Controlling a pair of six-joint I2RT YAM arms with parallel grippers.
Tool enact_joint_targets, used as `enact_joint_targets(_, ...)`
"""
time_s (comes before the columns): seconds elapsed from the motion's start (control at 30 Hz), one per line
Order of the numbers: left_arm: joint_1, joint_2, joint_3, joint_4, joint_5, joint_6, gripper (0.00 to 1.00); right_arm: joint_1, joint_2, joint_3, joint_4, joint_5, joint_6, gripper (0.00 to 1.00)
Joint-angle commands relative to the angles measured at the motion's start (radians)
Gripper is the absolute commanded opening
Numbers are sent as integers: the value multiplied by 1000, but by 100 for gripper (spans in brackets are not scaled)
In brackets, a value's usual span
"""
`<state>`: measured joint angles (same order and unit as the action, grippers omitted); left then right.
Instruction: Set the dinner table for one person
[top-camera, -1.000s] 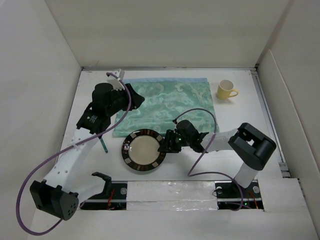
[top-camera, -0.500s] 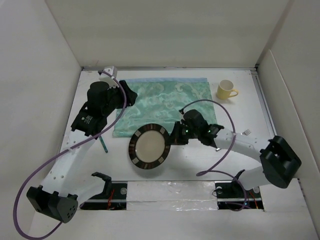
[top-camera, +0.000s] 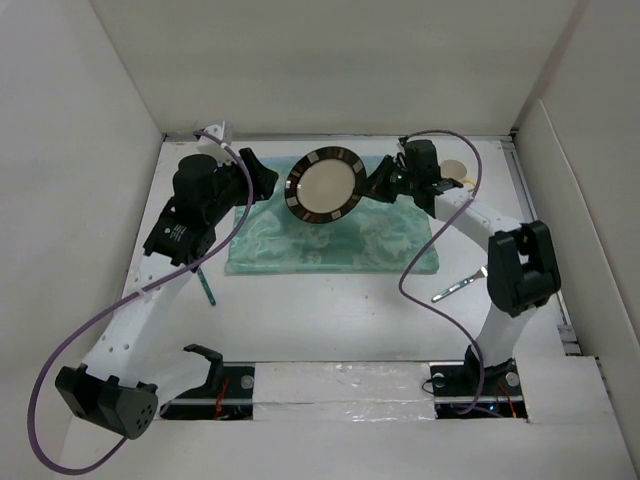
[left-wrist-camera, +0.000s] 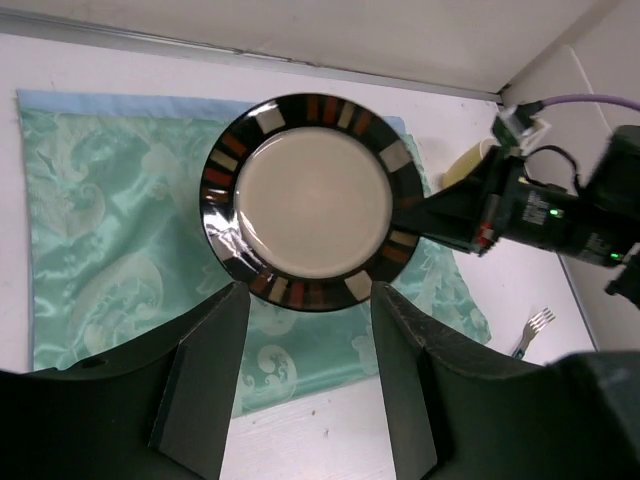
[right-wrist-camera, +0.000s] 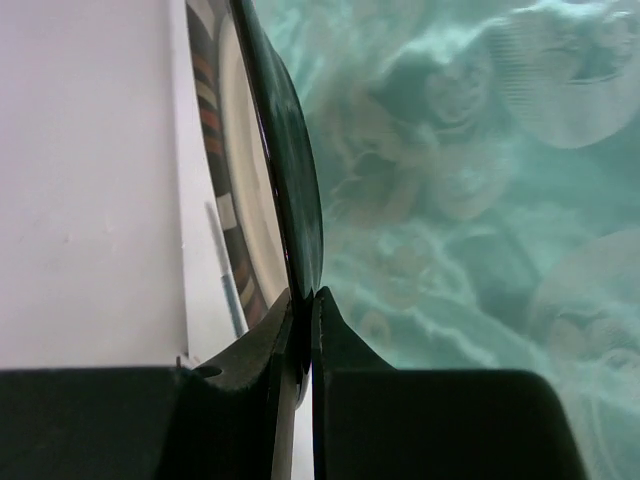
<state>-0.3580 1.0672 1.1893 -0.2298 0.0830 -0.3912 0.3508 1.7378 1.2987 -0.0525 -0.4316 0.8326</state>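
A plate (top-camera: 325, 187) with a cream centre and a dark, colour-blocked rim is held over the far edge of the teal-green mat (top-camera: 330, 240), which lies on the white dinner table (top-camera: 330, 320). My right gripper (top-camera: 376, 188) is shut on the plate's right rim. In the right wrist view the jaws (right-wrist-camera: 305, 300) pinch the plate (right-wrist-camera: 290, 170) edge-on. My left gripper (top-camera: 262, 182) is open and empty just left of the plate. In the left wrist view its fingers (left-wrist-camera: 215, 390) frame the plate (left-wrist-camera: 310, 200) and mat (left-wrist-camera: 100, 250).
A yellow cup (top-camera: 457, 170) stands at the far right, partly behind the right arm. A fork (top-camera: 458, 285) lies right of the mat. A teal-handled utensil (top-camera: 207, 288) lies left of the mat's near corner. White walls surround the table.
My right gripper has carried the plate from the near middle of the table up to the mat's far edge. The fork now shows at the right. The left arm has barely moved.
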Motion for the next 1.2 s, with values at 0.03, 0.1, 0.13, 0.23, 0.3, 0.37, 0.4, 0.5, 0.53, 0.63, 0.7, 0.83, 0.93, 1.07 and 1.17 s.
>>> enact_joint_targets(0.03, 2, 7, 7, 58, 17, 0, 49, -7, 66, 119, 123, -131, 59, 0)
enact_joint_targets(0.1, 2, 4, -3, 67, 18, 2, 48, -18, 103, 113, 172, -145, 83, 0)
enact_joint_targets(0.13, 2, -1, -8, 75, 18, -1, 48, -18, 111, 105, 190, -145, 109, 0)
enact_joint_targets(0.23, 2, -6, -31, 93, 20, -3, 48, -27, 149, 74, 226, -127, 137, 0)
enact_joint_targets(0.3, 2, 0, -34, 84, 21, -1, 48, -27, 163, 28, 235, -108, 145, 0)
enact_joint_targets(0.37, 2, 0, -40, 83, 23, 0, 48, -27, 170, 1, 198, -101, 135, 4)
enact_joint_targets(0.4, 2, 0, -48, 84, 24, -1, 48, -27, 177, -9, 181, -92, 123, 9)
enact_joint_targets(0.5, 2, 0, -57, 89, 29, -6, 48, -7, 170, -53, 115, -53, 80, 29)
enact_joint_targets(0.53, 2, 0, -57, 90, 31, -8, 48, 2, 170, -67, 103, -49, 68, 33)
enact_joint_targets(0.63, 2, 11, -56, 96, 40, -12, 48, 2, 167, -107, 66, -7, 56, 43)
enact_joint_targets(0.7, 2, 22, -51, 102, 44, -15, 48, 2, 164, -95, 10, 25, 21, 49)
enact_joint_targets(0.83, 2, 31, -45, 109, 47, -17, 48, 2, 93, -35, -212, 166, -109, 57)
enact_joint_targets(0.93, 2, 30, -43, 109, 41, -17, 48, -9, 34, -29, -285, 198, -165, 58)
enact_joint_targets(1.07, 2, 31, -43, 107, 37, -8, 47, -61, -70, -9, -378, 252, -237, 45)
enact_joint_targets(1.17, 2, 37, -48, 109, 43, 3, 29, -140, -144, 31, -397, 341, -268, 0)
